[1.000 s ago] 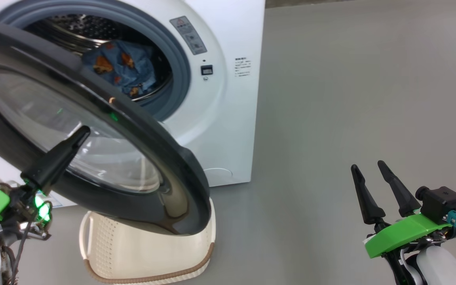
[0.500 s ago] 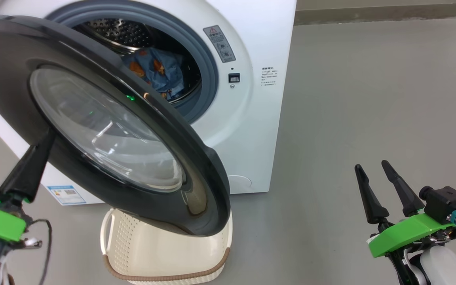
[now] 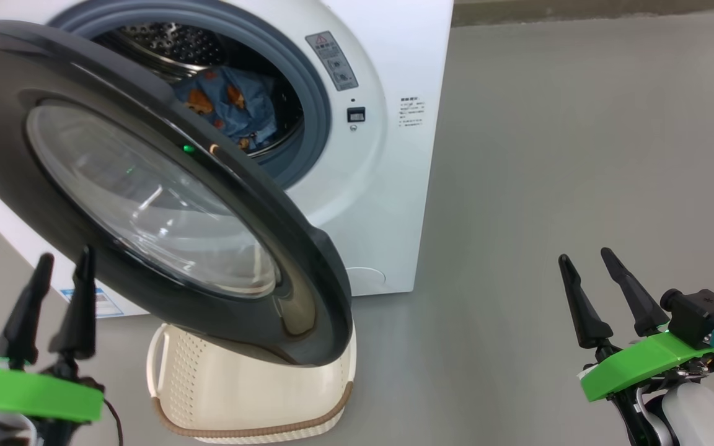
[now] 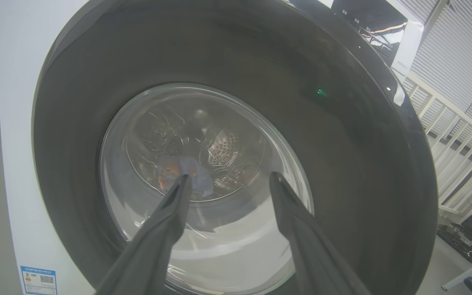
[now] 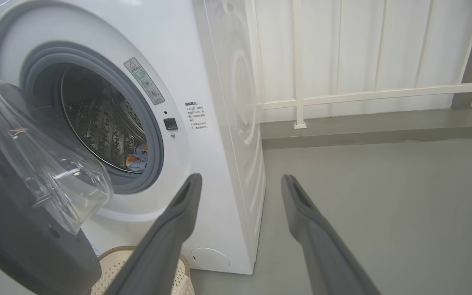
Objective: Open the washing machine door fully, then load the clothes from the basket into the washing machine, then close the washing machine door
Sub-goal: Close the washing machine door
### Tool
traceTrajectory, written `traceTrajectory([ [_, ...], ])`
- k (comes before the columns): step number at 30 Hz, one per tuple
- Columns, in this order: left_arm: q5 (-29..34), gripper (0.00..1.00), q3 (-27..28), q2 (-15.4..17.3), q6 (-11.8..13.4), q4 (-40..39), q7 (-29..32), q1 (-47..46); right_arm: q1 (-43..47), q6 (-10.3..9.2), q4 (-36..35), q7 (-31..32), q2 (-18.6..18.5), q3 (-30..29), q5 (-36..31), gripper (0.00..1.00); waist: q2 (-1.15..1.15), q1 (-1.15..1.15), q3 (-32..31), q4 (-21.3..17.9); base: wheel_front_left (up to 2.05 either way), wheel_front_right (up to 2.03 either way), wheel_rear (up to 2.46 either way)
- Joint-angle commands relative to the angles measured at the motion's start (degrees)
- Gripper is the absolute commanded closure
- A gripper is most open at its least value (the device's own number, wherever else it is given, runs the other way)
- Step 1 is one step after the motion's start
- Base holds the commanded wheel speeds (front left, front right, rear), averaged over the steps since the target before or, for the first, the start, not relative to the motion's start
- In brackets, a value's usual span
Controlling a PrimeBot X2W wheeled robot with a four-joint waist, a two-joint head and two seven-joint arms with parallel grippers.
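Glossy black-rimmed, the washing machine door (image 3: 146, 192) hangs half swung above the basket (image 3: 239, 396); the blue printed clothes (image 3: 233, 105) lie inside the steel drum (image 3: 165, 40). Closing looks the step in hand. The left gripper (image 3: 66, 255) faces the door's glass, jaws wide and empty; the right gripper (image 3: 584, 255) hovers well apart, jaws likewise wide, empty. Next, I judge, a push on the door's outer face until it latches.

The part-open washing machine door (image 3: 146, 186) blocked the frame's left, overhanging the basket (image 3: 239, 396); grey floor (image 3: 549, 155) at right lay open.
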Motion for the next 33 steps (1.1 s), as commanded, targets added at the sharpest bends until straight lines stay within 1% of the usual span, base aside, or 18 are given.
traceTrajectory([
  [1,1.4,0.00,1.3,2.1,-0.4,-0.7,-1.8,-0.7,-0.8,0.26,-1.5,-0.5,-0.8,0.6,-0.1,0.00,0.00,0.00,0.5,-0.5,0.00,0.00,0.00],
  [4,4.9,0.00,-0.3,2.8,-0.4,1.8,-6.9,0.3,-0.9,0.26,-1.6,-0.5,-0.7,0.4,-0.2,0.00,0.00,0.00,0.8,-1.0,0.00,0.00,0.00],
  [8,8.7,0.00,-2.0,2.5,-0.4,5.5,-12.2,1.2,-1.0,0.26,-1.8,-0.5,-0.6,0.2,-0.3,0.00,0.00,0.00,1.0,-1.5,0.00,0.00,0.00],
  [11,10.3,0.00,-2.9,1.6,-0.2,8.3,-14.8,1.7,-1.0,0.26,-1.8,-0.5,-0.7,0.1,-0.3,0.00,0.00,0.00,1.0,-1.6,0.00,0.00,0.00],
  [14,12.6,0.00,-3.6,1.3,0.5,10.6,-16.8,2.0,-1.1,0.26,-1.8,-0.5,-0.8,0.0,-0.3,0.00,0.00,0.00,0.9,-1.7,0.00,0.00,0.00],
  [22,15.2,0.00,-4.6,0.0,0.6,14.6,-19.5,1.9,-1.0,0.26,-2.1,-0.5,-0.8,-0.2,-0.5,0.00,0.00,0.00,0.8,-1.5,0.00,0.00,0.00],
  [33,16.7,0.00,-4.6,-0.9,0.5,15.8,-20.2,1.5,-1.1,0.26,-2.2,-0.5,-1.0,-0.2,-0.5,0.00,0.00,0.00,1.0,-1.4,0.00,0.00,0.00],
])
